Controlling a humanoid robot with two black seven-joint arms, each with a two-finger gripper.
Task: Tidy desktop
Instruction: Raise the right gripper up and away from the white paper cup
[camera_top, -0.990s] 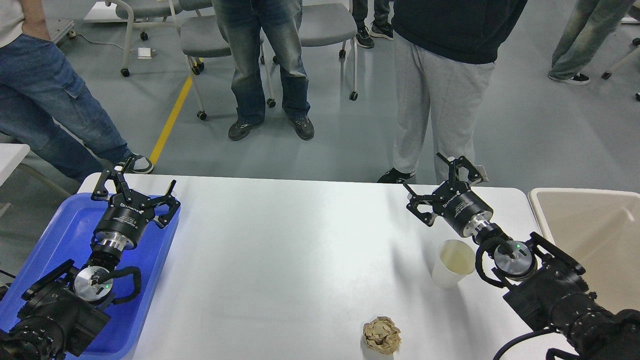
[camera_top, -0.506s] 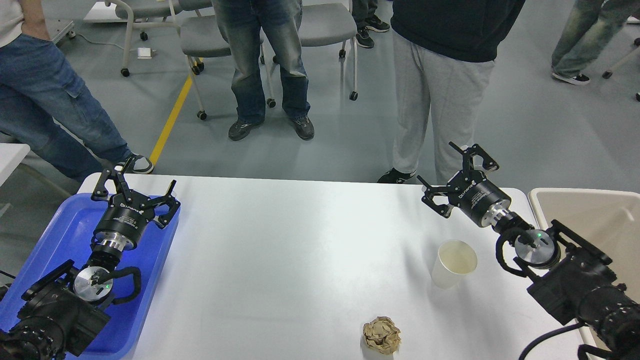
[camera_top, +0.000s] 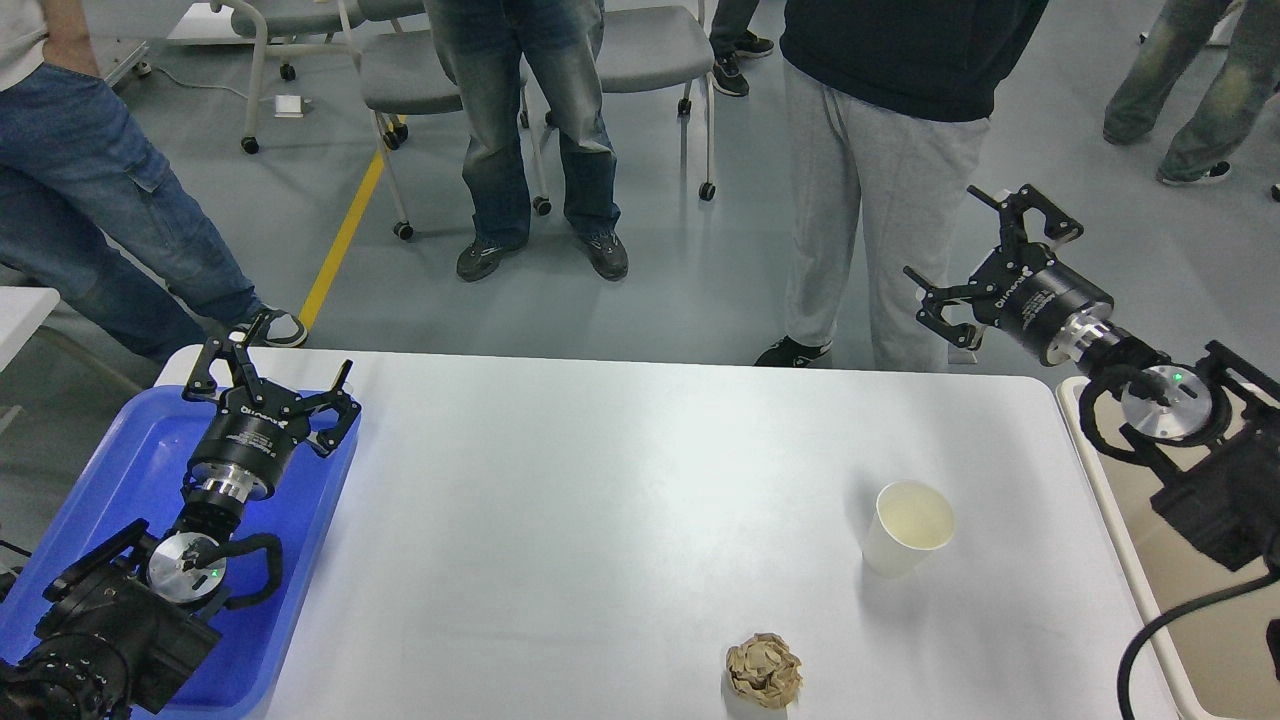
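The white desktop (camera_top: 600, 500) fills the lower view. A white paper cup (camera_top: 905, 527) stands upright on its right part. A crumpled brown paper ball (camera_top: 764, 670) lies near the front edge. My left gripper (camera_top: 270, 375) is open and empty, above the far end of the blue tray (camera_top: 120, 480). My right gripper (camera_top: 985, 260) is open and empty, raised high beyond the table's far right corner, well away from the cup.
A beige bin (camera_top: 1190, 600) stands off the table's right edge under my right arm. Several people (camera_top: 880, 150) stand just behind the table's far edge. Wheeled chairs (camera_top: 640, 60) stand further back on the grey floor.
My right gripper has risen and swung up and right, away from the cup, past the table's far right corner. The left arm, cup and paper ball have not moved.
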